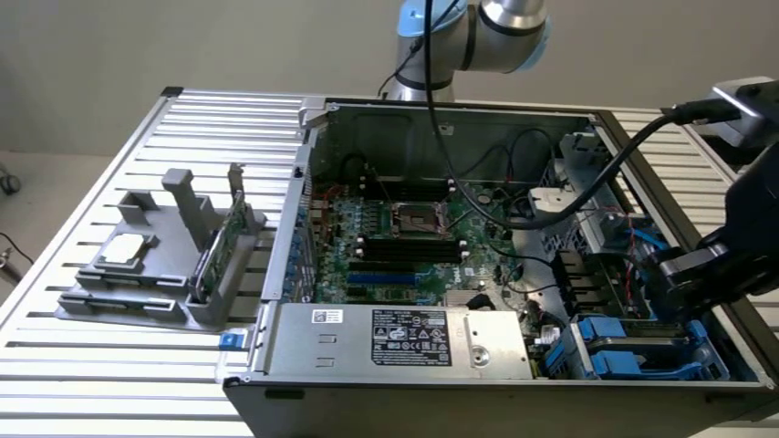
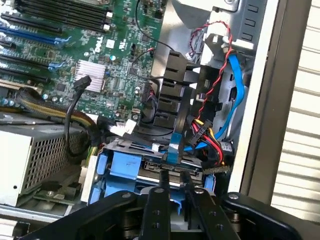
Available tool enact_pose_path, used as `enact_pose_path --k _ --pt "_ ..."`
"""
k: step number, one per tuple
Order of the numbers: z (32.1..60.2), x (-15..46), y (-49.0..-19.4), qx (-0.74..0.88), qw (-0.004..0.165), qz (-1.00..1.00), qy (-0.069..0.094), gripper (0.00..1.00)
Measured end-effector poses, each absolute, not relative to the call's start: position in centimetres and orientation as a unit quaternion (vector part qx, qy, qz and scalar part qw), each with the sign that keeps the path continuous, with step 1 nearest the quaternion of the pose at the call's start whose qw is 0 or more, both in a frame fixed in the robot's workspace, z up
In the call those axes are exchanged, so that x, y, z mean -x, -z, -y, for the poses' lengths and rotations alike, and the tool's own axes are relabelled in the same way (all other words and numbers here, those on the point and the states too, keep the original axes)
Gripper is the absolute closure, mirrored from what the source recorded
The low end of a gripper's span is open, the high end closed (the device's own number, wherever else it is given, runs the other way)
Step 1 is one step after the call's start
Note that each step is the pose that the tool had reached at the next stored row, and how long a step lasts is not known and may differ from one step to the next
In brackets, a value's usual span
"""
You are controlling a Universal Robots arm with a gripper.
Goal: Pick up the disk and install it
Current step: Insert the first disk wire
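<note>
A plain beige wall (image 1: 182, 41) backs a slatted silver metal bench (image 1: 98, 392), which carries a large open dark-grey computer case (image 1: 487, 411) across its middle and the exterior view's right. A grey plastic holder (image 1: 182, 265) stands near the bench's edge at the exterior view's left. Inside the case, past a boxy silver power supply (image 1: 402, 338), the flat silver-grey disk in its blue plastic carrier frame (image 2: 127, 167) sits in the drive bay toward the bench's near edge at the exterior view's right. The arm's black jaws hang just above its edge, narrowly parted, with nothing seen between them.
</note>
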State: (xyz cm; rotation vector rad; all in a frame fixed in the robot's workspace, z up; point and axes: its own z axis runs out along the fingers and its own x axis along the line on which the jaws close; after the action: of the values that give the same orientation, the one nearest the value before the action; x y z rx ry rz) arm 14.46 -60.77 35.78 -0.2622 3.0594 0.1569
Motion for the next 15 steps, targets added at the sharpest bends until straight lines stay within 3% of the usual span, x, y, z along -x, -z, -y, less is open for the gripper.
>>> enact_pose_path --k 1,15 --pt "60.77 -14.46 -35.71 0.076 0.034 -0.995 -0.051 0.69" --pt "60.77 -14.46 -34.90 -0.051 0.040 -0.997 -0.046 0.69"
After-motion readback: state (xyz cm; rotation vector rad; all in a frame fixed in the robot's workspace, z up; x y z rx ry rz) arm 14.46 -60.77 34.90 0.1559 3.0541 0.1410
